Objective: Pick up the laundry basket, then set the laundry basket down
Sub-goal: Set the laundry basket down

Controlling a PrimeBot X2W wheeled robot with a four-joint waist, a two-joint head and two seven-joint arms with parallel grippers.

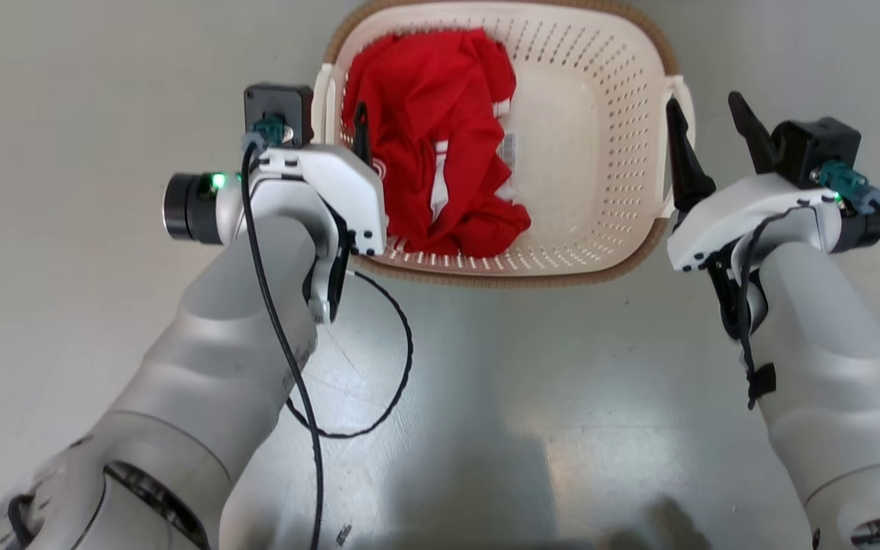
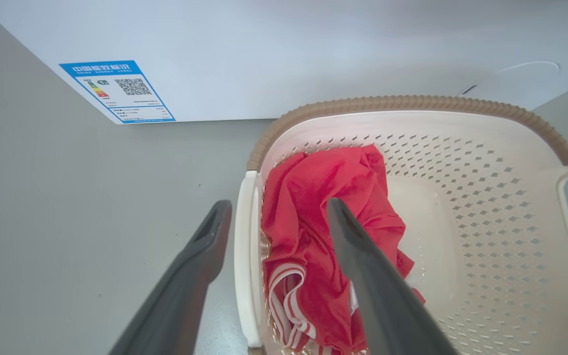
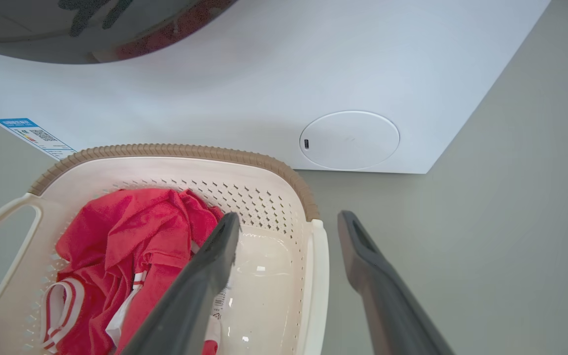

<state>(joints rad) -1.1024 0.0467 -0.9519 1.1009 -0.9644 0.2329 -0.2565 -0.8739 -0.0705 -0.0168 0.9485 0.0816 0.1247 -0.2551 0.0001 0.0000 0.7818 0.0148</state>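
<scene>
Left gripper: spread wide, holding nothing. Its outer finger sits outside the basket and its inner finger over the laundry. The white plastic left loop handle lies in the gap between them.

Right gripper: mirrored, also wide apart and empty, straddling the white plastic right loop handle.

I see no contact with the plastic on either side. You can't tell from these views whether the tips are down level with the loops.

The cream-white perforated plastic laundry basket, rounded-rectangular with a brown woven-look rim, sits on the grey floor straight ahead of you, between the two arms.

Progress, my read:
- Approach and alignment look done.
- Neither grasp is closed, so the pick-up hasn't begun.
- Lift and set-down are all left.
- You'll want both sides clamping together, then a level lift.

Around it:
- **Laundry:** a crumpled red garment with white stripes is piled in the basket's left half; the right half is bare. The left inner finger is right over that cloth, so closing may pinch fabric against the handle. That's probably harmless, but the grip could be softer.
- **Washing machine:** the white washing machine stands just beyond the far rim, with a round white service cover and a blue energy label low on its front. There's little room forward, so lift up rather than out.
- **Cable:** a loose black cable loops off the left forearm near the near rim. It's a snag risk on the lift.
</scene>
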